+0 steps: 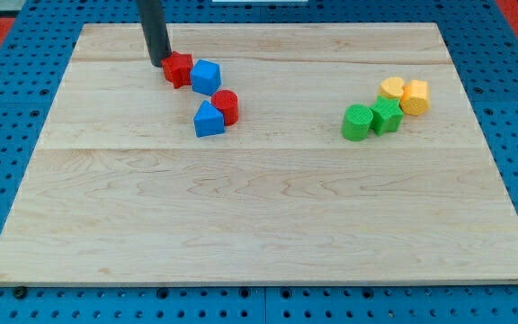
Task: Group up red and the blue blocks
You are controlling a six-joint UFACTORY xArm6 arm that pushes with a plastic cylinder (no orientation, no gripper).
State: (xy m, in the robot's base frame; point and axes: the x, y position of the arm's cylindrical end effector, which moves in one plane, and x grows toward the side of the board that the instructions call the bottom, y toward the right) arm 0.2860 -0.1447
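My tip [158,63] rests on the board at the view's upper left, touching the left side of the red star block [179,69]. The red star touches the blue cube [206,76] on its right. Just below them a red cylinder [227,105] sits against a blue wedge-like block [208,120]. The two pairs lie close together, with a small gap between the blue cube and the red cylinder.
At the view's right two green blocks [372,119] and two yellow blocks [406,94] form a cluster. The wooden board [259,225] lies on a blue pegboard surface.
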